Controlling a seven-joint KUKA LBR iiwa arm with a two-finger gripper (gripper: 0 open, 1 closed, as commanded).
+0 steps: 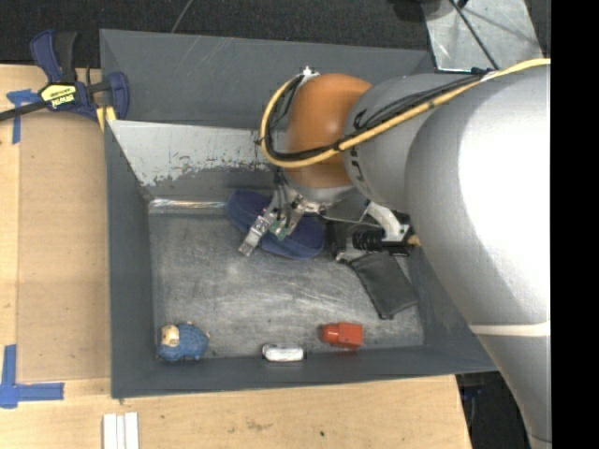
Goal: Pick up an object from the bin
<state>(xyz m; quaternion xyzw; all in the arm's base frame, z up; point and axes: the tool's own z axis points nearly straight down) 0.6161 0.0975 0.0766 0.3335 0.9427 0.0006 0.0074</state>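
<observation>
Rearward, hand point(266, 229) over dark-blue cloth point(299, 242); floor point(225, 288) open.

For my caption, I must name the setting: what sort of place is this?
Probably a robot lab's grasping rig: an arm reaches into a grey bin of loose things, such as a red block.

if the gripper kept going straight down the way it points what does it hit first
Most likely the dark blue soft rounded object right under the gripper; depth is unclear.
</observation>
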